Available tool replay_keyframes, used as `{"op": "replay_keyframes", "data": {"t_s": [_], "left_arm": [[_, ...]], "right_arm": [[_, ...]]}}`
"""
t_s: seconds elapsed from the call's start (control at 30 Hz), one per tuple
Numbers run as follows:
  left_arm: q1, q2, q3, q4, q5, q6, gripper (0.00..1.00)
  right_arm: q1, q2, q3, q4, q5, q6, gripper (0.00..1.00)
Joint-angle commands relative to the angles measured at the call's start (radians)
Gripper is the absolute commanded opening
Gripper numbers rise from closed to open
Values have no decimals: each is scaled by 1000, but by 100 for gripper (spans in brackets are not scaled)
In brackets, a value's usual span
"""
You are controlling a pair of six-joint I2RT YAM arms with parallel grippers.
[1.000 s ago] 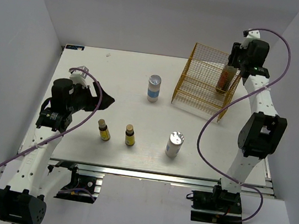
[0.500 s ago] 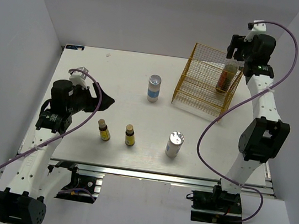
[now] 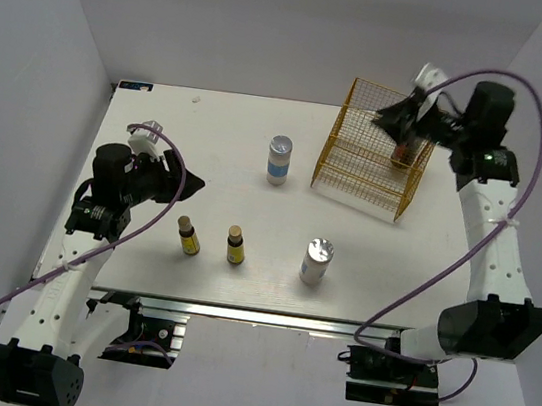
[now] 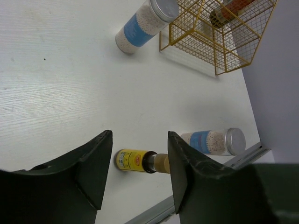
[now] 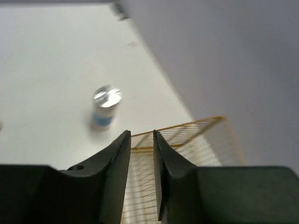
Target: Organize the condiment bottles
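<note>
Amber bottle [image 3: 400,157] seems upright in the rack [image 3: 358,162]; left jaws wide apart, right jaws narrowly apart, both empty.

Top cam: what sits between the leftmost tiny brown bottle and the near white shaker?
The other tiny brown bottle, upright, touching neither; clear in the top external view.

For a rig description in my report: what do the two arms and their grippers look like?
The left arm and right arm have white links with black joint housings, and a purple cable loops along each. The left gripper and right gripper each have two dark fingers that taper to narrow tips.
</note>
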Motion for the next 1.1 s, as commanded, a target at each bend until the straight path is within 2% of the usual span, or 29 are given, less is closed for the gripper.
{"op": "replay_keyframes", "data": {"t_s": [0.0, 0.03, 0.1, 0.13, 0.17, 0.27, 0.33, 0.47, 0.57, 0.8, 1.07], "left_arm": [[-1, 14, 17, 1, 54, 13, 59], [-1, 17, 20, -9, 57, 17, 56], [0, 20, 23, -32, 68, 27, 57], [-1, 19, 26, -38, 68, 30, 60], [-1, 19, 28, -51, 64, 33, 71], [-1, 14, 37, -75, 57, 46, 83], [0, 12, 38, -83, 61, 51, 84], [0, 0, 34, -97, 68, 53, 85], [0, -11, 34, -104, 68, 54, 85], [-1, -44, 20, -115, 64, 45, 85], [0, -80, 8, -129, 51, 34, 86]], "right_arm": [[100, -25, -131, -403, -219, -307, 32], [131, -48, -194, -438, -159, -384, 46], [201, -113, -262, -476, -126, -406, 64], [218, -136, -326, -496, -106, -409, 84], [257, -175, -355, -504, -94, -417, 89], [318, -252, -475, -507, -25, -427, 89], [340, -283, -530, -483, 23, -424, 89], [402, -341, -648, -432, 92, -394, 89], [427, -341, -670, -413, 123, -381, 89], [469, -332, -761, -242, 285, -292, 89], [493, -329, -800, -246, 304, -306, 89]]}}
